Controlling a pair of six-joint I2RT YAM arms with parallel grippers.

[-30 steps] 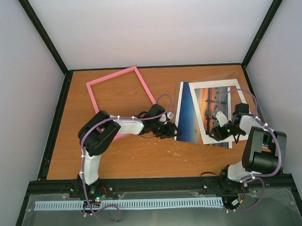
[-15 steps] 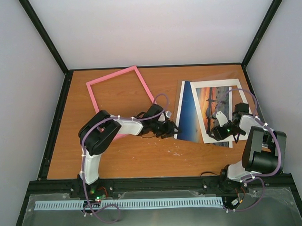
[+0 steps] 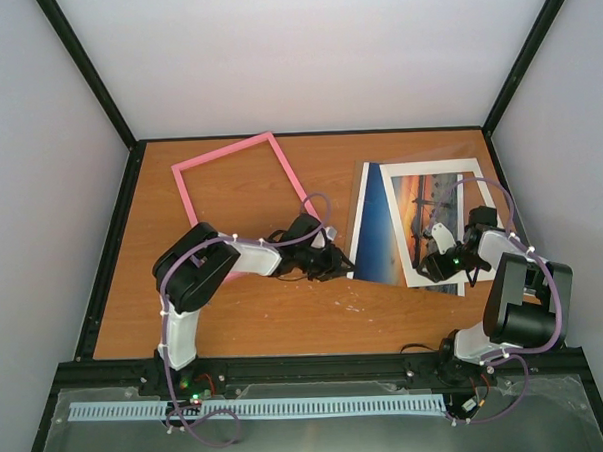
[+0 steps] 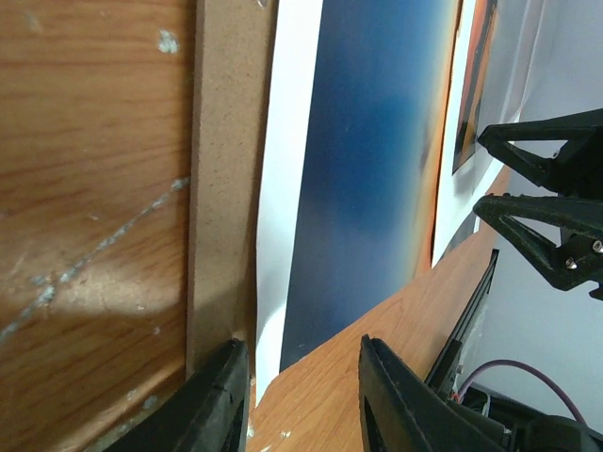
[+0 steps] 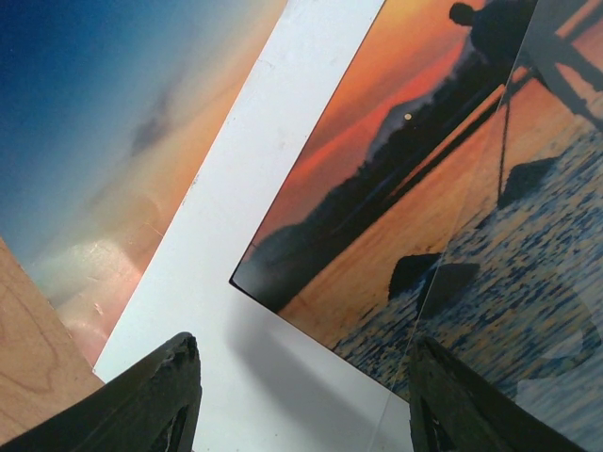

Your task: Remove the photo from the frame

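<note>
Our left gripper [image 4: 301,363] stands partly open and clamps nothing. It sits low at the near corner of a blue-and-orange sheet [image 4: 377,169], and that white-edged corner lies between its fingers. A brown hardboard strip [image 4: 231,169] runs up from the left finger. Our right gripper [image 5: 303,358] is half open and empty, over the white mat that lies on the photo [image 5: 396,235]. We cannot tell whether it touches. The photo lies flat at the right of the worktop [image 3: 285,307], well apart from the pink frame [image 3: 223,152] at the far left.

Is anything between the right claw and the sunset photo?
Yes. The right gripper is right above the photo, over the white mat that lies on it. A clear sheet covers only part of it, off to one side.
</note>
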